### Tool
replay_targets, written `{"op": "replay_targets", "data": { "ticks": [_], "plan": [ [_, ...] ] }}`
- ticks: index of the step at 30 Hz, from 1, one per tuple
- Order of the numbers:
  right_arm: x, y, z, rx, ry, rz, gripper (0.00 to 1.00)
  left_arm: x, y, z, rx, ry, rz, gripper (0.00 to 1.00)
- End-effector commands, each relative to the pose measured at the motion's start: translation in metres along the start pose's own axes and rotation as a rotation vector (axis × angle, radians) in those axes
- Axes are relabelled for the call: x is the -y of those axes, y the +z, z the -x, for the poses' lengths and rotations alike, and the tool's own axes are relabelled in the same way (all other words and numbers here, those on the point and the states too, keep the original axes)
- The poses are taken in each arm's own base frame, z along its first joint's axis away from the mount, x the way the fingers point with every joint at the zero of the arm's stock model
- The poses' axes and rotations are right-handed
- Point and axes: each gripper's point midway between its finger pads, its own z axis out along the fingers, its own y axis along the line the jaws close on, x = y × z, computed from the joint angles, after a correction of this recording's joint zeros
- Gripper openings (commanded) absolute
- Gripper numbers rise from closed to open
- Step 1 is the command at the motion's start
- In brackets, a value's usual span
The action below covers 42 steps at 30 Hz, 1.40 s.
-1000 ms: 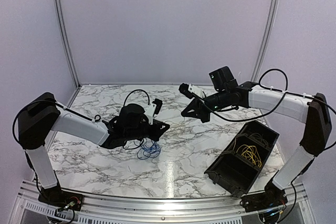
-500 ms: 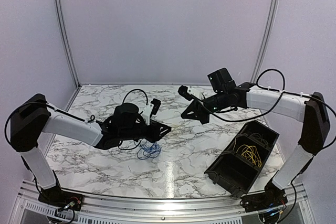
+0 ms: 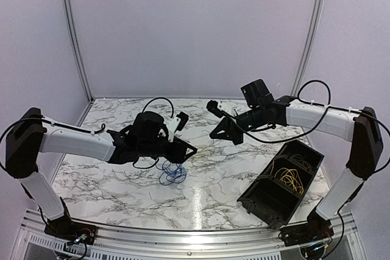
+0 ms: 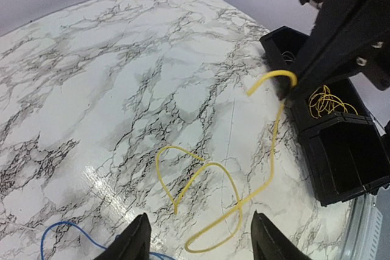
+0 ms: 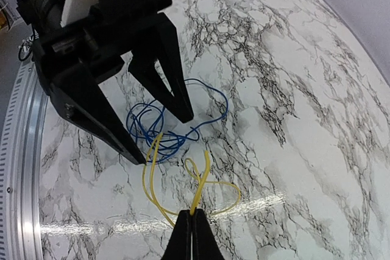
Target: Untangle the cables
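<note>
Left gripper [image 4: 200, 224] has spread; right gripper [image 5: 192, 216] pinches yellow cable [image 4: 210, 172]; bin [image 3: 255, 204] holds yellow bundle [image 3: 290, 181], possibly others.

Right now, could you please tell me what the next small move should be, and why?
Probably the right tool, shut on the yellow cable, should hold it still while the left tool moves in and closes on it. The left tool is open and holds nothing, and the yellow cable's loose end lies close by the blue cable, but it is the yellow loops that need untangling.

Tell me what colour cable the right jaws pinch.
A yellow cable, clearest in the right wrist view.
</note>
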Motion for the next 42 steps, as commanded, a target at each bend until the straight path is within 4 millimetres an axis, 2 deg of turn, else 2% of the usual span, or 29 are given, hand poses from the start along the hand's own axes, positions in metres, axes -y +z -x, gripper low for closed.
{"op": "replay_targets", "data": {
  "ticks": [1,4,8,10,12,17,22,26,28,32,33,37,42],
  "plan": [
    [-0.008,0.000,0.004,0.014,-0.004,0.045,0.00,-0.004,0.017,-0.005,-0.049,0.062,0.008,0.52],
    [-0.010,0.001,0.004,0.016,0.000,0.054,0.00,-0.003,0.025,-0.002,-0.047,0.084,0.001,0.36],
    [-0.012,0.003,0.003,0.018,0.012,0.071,0.00,0.003,0.026,0.009,0.001,0.084,-0.024,0.12],
    [-0.012,0.005,0.002,0.019,0.022,0.081,0.00,0.009,0.023,0.016,0.037,0.084,-0.045,0.03],
    [-0.011,0.007,0.001,0.016,0.038,0.087,0.00,0.015,0.020,0.022,0.068,0.089,-0.054,0.00],
    [-0.006,0.015,-0.004,-0.009,0.076,0.088,0.22,0.022,0.013,0.029,0.116,0.098,-0.062,0.00],
    [-0.001,0.016,-0.003,-0.011,0.101,0.073,0.32,0.023,0.014,0.025,0.113,0.094,-0.069,0.00],
    [0.003,0.014,0.001,0.002,0.122,0.061,0.36,0.025,0.016,0.020,0.106,0.090,-0.076,0.00],
    [0.002,0.012,0.003,0.016,0.137,0.077,0.33,0.026,0.016,0.019,0.105,0.091,-0.077,0.00],
    [0.003,0.005,0.008,0.056,0.166,0.115,0.03,0.026,0.018,0.017,0.104,0.092,-0.072,0.00],
    [0.003,0.003,0.009,0.060,0.166,0.114,0.00,0.024,0.020,0.016,0.102,0.087,-0.063,0.00],
    [0.001,-0.008,0.023,0.098,0.152,0.115,0.00,0.021,0.035,0.012,0.088,0.058,-0.058,0.00],
    [-0.013,-0.040,0.064,0.188,0.095,0.132,0.00,0.026,0.063,0.012,0.082,0.041,-0.101,0.00]
  ]
}}
